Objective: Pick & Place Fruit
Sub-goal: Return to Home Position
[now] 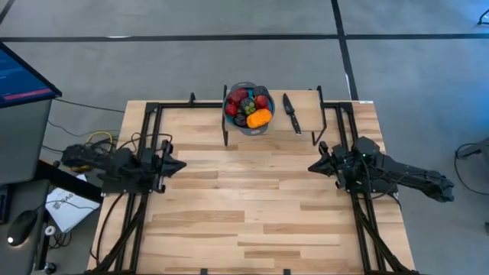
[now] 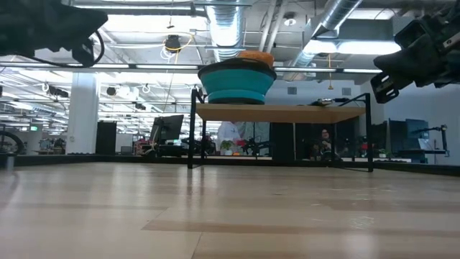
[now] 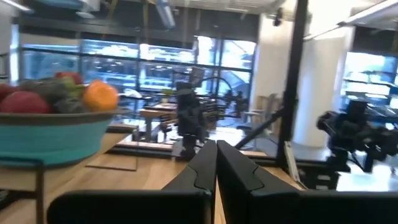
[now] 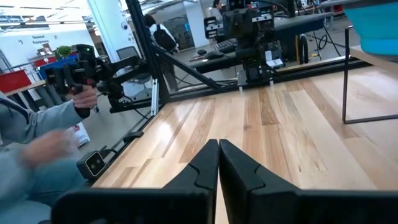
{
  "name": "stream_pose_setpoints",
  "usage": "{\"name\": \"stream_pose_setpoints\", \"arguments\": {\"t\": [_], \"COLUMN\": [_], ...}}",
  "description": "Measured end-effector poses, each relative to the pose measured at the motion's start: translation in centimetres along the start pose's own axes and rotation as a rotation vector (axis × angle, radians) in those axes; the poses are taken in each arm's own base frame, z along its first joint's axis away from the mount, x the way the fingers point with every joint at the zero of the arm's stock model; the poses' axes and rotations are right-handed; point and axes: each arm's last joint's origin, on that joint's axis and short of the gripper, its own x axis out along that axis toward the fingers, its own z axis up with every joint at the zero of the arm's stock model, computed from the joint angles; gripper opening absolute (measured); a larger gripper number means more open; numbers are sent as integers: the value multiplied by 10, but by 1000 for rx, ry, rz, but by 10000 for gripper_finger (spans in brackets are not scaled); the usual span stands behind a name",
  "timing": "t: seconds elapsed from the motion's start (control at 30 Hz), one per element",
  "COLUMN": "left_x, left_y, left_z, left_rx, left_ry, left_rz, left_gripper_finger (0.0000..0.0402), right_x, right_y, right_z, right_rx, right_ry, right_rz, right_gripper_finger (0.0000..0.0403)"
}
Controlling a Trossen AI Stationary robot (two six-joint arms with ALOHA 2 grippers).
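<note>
Fruit pieces [image 1: 249,107] of the toy kind, red, dark purple and one orange, lie heaped in the round teal-blue strainer bowl [image 2: 236,85]. The bowl stands on the left end of the small raised wooden shelf on black legs [image 1: 309,103] at the middle of the light wooden worktop's [image 1: 252,214] far edge, and a black-handled table knife [image 1: 292,112] lies flat near it, toward the shelf's right end. The left gripper [image 1: 180,165] hangs by the worktop's left edge and the right gripper [image 1: 312,168] by its right edge, well apart and pointed at each other, each with its two dark fingers clenched together on nothing.
</note>
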Motion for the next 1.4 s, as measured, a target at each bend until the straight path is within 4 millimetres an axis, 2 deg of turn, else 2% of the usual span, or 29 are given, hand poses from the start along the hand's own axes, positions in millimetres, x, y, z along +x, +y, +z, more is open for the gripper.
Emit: {"name": "stream_pose_setpoints", "arguments": {"t": [0.1, 0.2, 0.7, 0.9, 1.03, 1.17, 1.4], "left_x": [2, 6, 15, 7, 0, -1, -1], "left_y": [4, 8, 11, 11, 12, 12, 15], "left_z": [-1, -6, -24, -26, -21, -20, -21], "left_rx": [44, 88, 121, 122, 118, 184, 195], "left_ry": [12, 60, 236, 261, 211, 207, 223], "left_rz": [-32, 8, 39, 18, 13, -5, -32], "left_gripper_finger": [4, 3, 8, 8, 8, 8, 8], "right_x": [0, 0, 0, 0, 0, 0, 0], "right_y": [0, 0, 0, 0, 0, 0, 0], "right_z": [0, 0, 0, 0, 0, 0, 0], "right_rx": [0, 0, 1, 0, 1, 1, 1], "right_ry": [0, 1, 1, 1, 1, 1, 1], "right_rz": [0, 0, 0, 0, 0, 0, 0], "right_gripper_finger": [8, 8, 8, 8, 8, 8, 8]}}
